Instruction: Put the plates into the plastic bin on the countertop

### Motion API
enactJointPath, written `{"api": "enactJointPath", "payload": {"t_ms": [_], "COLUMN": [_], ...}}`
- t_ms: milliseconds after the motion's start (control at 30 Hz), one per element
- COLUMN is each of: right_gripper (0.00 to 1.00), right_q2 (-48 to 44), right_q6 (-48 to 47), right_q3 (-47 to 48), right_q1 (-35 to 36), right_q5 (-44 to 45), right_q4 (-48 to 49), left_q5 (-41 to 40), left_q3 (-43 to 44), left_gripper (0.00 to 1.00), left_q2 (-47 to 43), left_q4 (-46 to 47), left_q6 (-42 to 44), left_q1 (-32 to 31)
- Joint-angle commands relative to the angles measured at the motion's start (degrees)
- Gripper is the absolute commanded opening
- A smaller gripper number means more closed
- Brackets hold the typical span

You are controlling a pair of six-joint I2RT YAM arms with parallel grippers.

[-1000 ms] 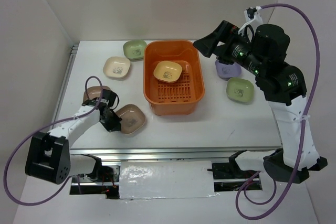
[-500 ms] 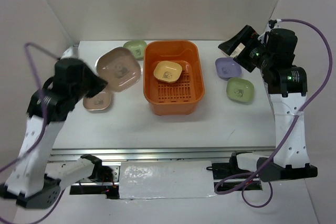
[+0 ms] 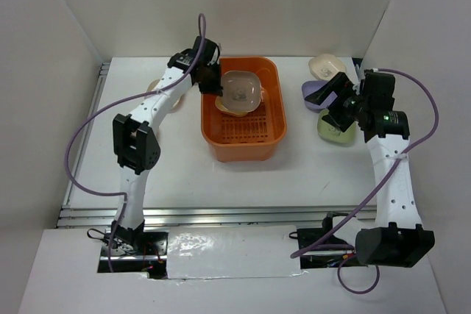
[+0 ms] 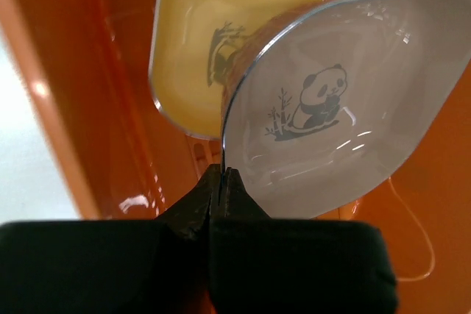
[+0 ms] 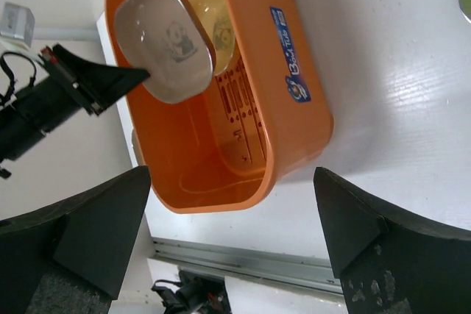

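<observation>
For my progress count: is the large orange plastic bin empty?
Not empty: one yellow rounded-square plate lies inside the orange plastic bin.

Showing smooth, glossy orange plastic on the bin (image 4: 88,108), with bright highlights streaking its wall. Showing a smooth, semi-gloss, plastic-looking finish on the pale plate (image 4: 331,108), with a thin shiny rim and a flat dark print at centre. Carrying the same soft sheen on the yellow plate (image 4: 195,42). Presenting matt black fingers (image 4: 184,215) on the left hand (image 4: 221,178). Presenting matt, faintly speckled dark fingers (image 5: 368,240) on the right hand (image 5: 232,182). Appearing matt white across the counter (image 3: 184,159). Appearing as dull bare metal along the front rail (image 3: 221,215).
</observation>
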Motion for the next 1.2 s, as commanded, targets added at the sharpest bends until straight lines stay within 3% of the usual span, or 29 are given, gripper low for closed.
{"api": "enactJointPath", "payload": {"t_ms": [0, 233, 300, 400, 467, 567, 633, 667, 700, 867, 900, 1067, 1167], "right_gripper": [1.00, 1.00, 1.00, 1.00, 1.00, 1.00, 1.00, 1.00, 1.00, 1.00, 1.00, 1.00, 1.00], "right_q2": [-2.94, -3.38, -3.47, -3.12, -2.68, -2.68, -2.59, -2.59, -2.24, -1.45, -1.10, 8.47, 9.72], "right_q6": [0.07, -1.16, -1.60, -1.52, -1.43, -1.34, -1.51, -1.43, -1.34, -2.04, -2.39, 1.11, 5.42], "right_q3": [-1.15, -0.54, -0.88, -1.59, -1.59, -1.42, -1.41, -1.59, -1.76, -2.90, -3.08, -5.89, -10.54], "right_q1": [-0.55, -0.20, -0.28, -0.81, -1.08, -1.51, -1.86, -2.04, -2.48, -5.29, -5.73, -10.39, -11.62], "right_q5": [-2.35, -1.73, -0.51, -0.50, -0.85, -0.50, -0.41, -0.24, -0.15, 4.93, 10.17, 21.28, 28.14], "right_q4": [4.36, 3.13, 3.04, 3.39, 3.65, 3.66, 3.66, 3.83, 3.83, 3.57, 3.31, -0.12, 3.55], "left_q5": [5.19, 3.43, 3.08, 2.38, 1.50, 0.35, -0.35, -0.61, 0.60, 4.31, 4.48, -0.24, -2.19], "left_q3": [8.64, 10.95, 11.74, 14.02, 14.47, 14.90, 16.22, 17.96, 18.68, 18.43, 17.72, 9.38, 3.76], "left_gripper": [0.00, 0.00, 0.08, 0.09, 0.16, 0.54, 0.65, 0.93, 0.99, 0.99, 0.99, 0.99, 0.99], "left_q2": [2.91, 6.79, 7.40, 9.25, 9.95, 9.95, 9.69, 9.52, 8.56, -0.48, -4.85, -18.15, -25.63], "left_q4": [2.07, 1.36, 1.45, 0.31, -0.31, -0.14, -0.22, -0.22, 0.30, 4.87, 7.05, 10.41, 7.53], "left_q6": [4.51, 8.90, 10.05, 11.10, 11.37, 11.02, 10.40, 10.14, 9.79, 7.77, 7.50, 5.92, 4.43], "left_q1": [-0.23, 1.09, 1.36, 1.27, 1.36, 1.44, 1.36, 1.27, 1.18, -0.48, -1.10, -4.35, -4.27]}}
